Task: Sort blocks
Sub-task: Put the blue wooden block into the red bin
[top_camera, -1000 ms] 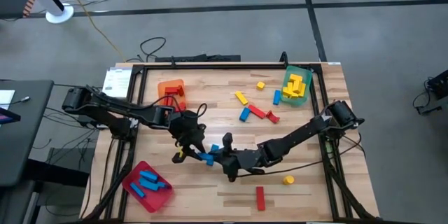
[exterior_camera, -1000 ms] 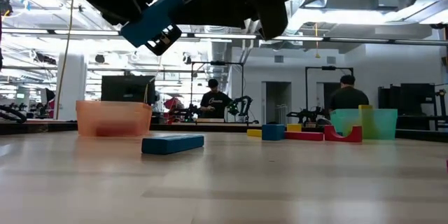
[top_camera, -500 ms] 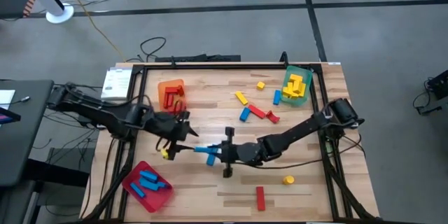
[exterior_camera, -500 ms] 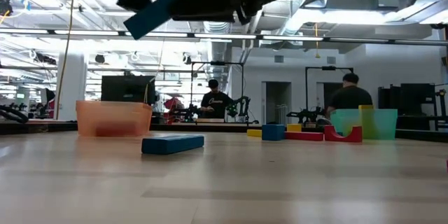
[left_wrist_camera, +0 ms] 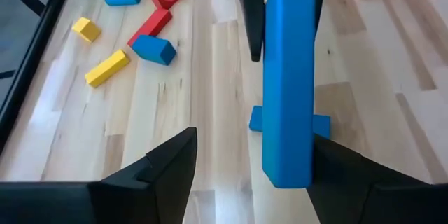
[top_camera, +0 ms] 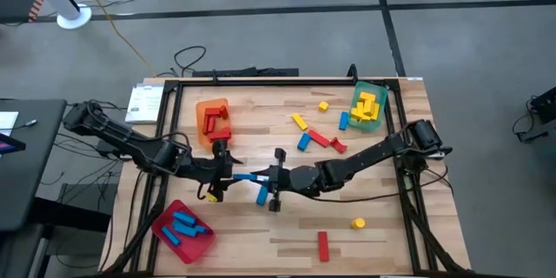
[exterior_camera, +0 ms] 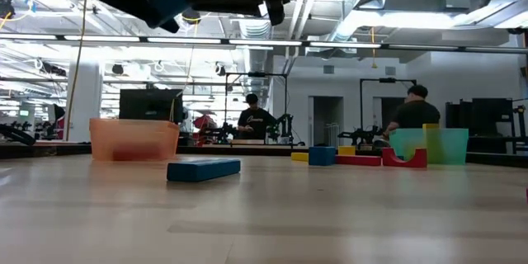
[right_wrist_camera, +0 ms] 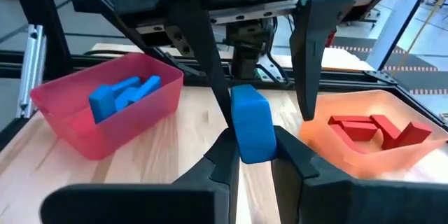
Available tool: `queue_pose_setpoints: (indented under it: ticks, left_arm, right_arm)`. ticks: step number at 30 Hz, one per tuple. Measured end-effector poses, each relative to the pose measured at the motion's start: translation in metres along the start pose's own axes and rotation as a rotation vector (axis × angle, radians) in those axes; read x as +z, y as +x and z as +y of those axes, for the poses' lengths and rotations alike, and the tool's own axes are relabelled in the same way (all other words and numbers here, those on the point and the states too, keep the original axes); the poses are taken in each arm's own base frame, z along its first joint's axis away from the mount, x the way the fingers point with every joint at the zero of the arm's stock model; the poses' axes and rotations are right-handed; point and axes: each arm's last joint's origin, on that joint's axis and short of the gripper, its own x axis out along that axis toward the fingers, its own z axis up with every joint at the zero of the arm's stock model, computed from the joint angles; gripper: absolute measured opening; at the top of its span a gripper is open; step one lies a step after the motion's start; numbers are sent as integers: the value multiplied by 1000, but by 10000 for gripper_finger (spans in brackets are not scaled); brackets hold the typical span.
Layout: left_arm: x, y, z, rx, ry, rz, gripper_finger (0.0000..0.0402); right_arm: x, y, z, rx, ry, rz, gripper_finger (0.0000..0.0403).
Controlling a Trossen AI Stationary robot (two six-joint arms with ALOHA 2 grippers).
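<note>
Two grippers: they meet over the middle of the counter [top_camera: 365, 248], a little toward its left edge, with one blue block between them.
Right gripper [top_camera: 271, 178]: its fingers [right_wrist_camera: 222, 155] are closed on one end of the held blue block [top_camera: 250, 176], which is lifted clear of the wood.
Left gripper [top_camera: 222, 174]: its fingers [left_wrist_camera: 164, 164] are spread wide on either side of the block's other end, only the right-hand one touching it in the left wrist view.
Second blue block [top_camera: 261, 195]: lies flat on the counter just beside and under the held one; the low view shows it alone in the foreground.
Red tray [top_camera: 201, 243]: near the counter's front left corner, with several blue blocks inside.
Orange tray [top_camera: 201, 107]: near the back left corner, behind the left gripper, holding red blocks.
Green tray [top_camera: 380, 122]: at the back right corner, holding yellow blocks.
Loose cluster: toward the back right, near the green tray, lie two yellow, two blue and two red blocks, well apart from the grippers.
Front right: one yellow block [top_camera: 358, 223] and one red block [top_camera: 323, 245] lie apart from the rest.
In the way: each arm reaches in from its own side, crossing only bare wood.
Room behind: two people stand far off in the low view.
</note>
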Motion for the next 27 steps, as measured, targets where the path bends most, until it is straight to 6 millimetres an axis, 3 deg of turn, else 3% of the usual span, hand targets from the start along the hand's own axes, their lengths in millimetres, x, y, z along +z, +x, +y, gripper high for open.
queue_pose_setpoints:
  ticks: [6,17,23,27]
  left_arm:
    - [1,0,0,-3,-3,-7,195]
    - [1,0,-1,-7,6,-12,63]
    - [0,-2,-2,-9,29,6,55]
    - [-7,-9,-2,-22,72,119,56]
  right_arm:
    - [1,0,-1,-1,3,-4,72]
    - [1,3,-7,-16,10,-3,72]
    - [-1,3,-7,-12,-3,19,77]
    - [-6,3,-6,-9,-21,62,110]
